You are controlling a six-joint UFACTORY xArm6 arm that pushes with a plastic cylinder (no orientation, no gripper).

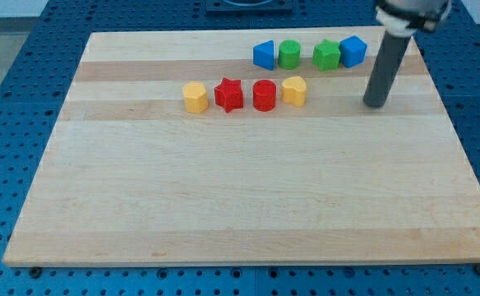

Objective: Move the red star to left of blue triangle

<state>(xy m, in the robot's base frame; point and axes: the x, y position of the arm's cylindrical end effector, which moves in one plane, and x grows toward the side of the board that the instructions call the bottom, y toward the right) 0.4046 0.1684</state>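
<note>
The red star (pixel 229 94) lies on the wooden board in a row of blocks, below and to the left of the blue triangle (pixel 264 55). The blue triangle is the leftmost block of the upper row near the view's top. My tip (pixel 376 104) rests on the board at the view's right, well right of the red star and below the blue cube (pixel 353 51). It touches no block.
The lower row holds a yellow hexagon (pixel 195 97), a red cylinder (pixel 265 95) and a yellow heart (pixel 294 90). The upper row holds a green cylinder (pixel 289 54) and a green star. The board's right edge (pixel 462 140) is near the tip.
</note>
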